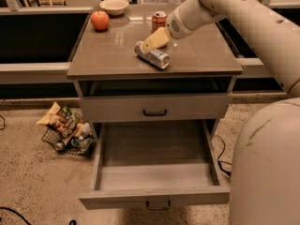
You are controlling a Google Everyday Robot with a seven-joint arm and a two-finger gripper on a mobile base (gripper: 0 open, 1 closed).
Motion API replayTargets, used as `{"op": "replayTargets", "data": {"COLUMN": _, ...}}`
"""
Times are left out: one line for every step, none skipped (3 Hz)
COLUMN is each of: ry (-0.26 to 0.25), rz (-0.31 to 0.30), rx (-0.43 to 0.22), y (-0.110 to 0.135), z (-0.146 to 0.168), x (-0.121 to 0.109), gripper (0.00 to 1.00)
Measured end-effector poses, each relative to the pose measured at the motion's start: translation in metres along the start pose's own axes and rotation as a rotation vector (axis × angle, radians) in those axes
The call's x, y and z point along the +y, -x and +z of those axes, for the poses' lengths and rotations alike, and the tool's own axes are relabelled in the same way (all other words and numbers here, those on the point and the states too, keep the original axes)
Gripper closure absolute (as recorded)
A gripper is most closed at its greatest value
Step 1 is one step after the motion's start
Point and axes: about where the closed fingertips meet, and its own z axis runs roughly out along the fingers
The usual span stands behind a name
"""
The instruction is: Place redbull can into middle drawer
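The redbull can (152, 55) lies on its side on the cabinet top (108, 55), near the middle. My gripper (153, 41) reaches in from the upper right and hangs just above the can's far end, close to it or touching it. The middle drawer (154, 151) is pulled wide open below the cabinet front, and nothing lies on its grey floor. Its black handle (157, 204) shows at the bottom edge.
A red Coca-Cola can (159, 19) stands upright just behind my gripper. An apple (100, 20) and a white bowl (114, 6) sit at the back left of the top. The upper drawer front (154, 108) is closed. A basket of snack bags (65, 128) is on the floor at left.
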Motion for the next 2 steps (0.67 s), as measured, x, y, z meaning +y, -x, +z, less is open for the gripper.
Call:
{"op": "replayTargets", "data": {"ry": -0.033, "rz": 0.048, "rx": 0.036, "y": -0.013, "z": 0.022, "x": 0.005, "gripper": 0.0}}
{"op": "replayTargets", "data": {"ry": -0.078, "rz": 0.083, "rx": 0.053, "y": -0.024, "z": 0.034, "x": -0.005, "gripper": 0.0}}
